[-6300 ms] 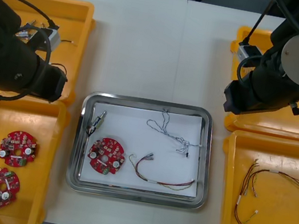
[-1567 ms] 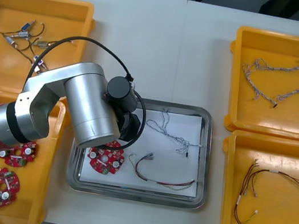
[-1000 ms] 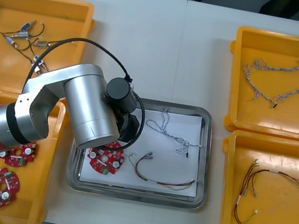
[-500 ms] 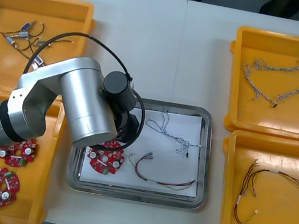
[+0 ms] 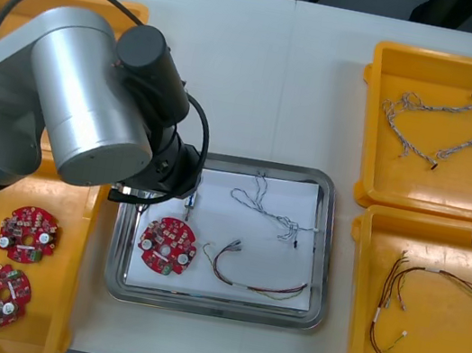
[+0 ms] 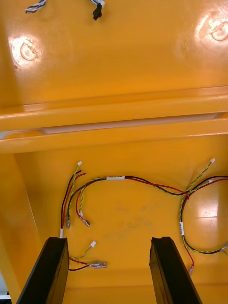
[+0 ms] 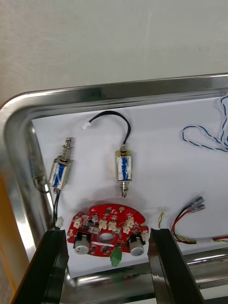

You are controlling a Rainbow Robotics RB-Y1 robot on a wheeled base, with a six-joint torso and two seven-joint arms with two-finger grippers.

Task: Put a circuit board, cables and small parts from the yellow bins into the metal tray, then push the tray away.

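Observation:
The metal tray (image 5: 326,247), white inside, holds a red circuit board (image 5: 168,245), a blue and white cable (image 5: 273,207) and a red and yellow cable (image 5: 256,279). In the left wrist view two small metal parts (image 7: 60,172) (image 7: 123,168) lie side by side on the white inside, beyond the board (image 7: 108,227). My left gripper (image 7: 105,235) hangs open above the tray's left end, nothing between its fingers. My right gripper (image 6: 107,242) is open over the near right bin, above red and yellow cables (image 6: 123,179).
The near left yellow bin (image 5: 69,293) holds three more circuit boards (image 5: 28,232). The far right bin (image 5: 367,136) holds blue and white cables (image 5: 436,130), the near right bin (image 5: 351,343) red and yellow ones (image 5: 417,291). My left arm (image 5: 84,104) covers the far left bin.
My left arm has moved from the far left bin to above the tray's left end. The right arm has moved from the far right bin to above the near right bin.

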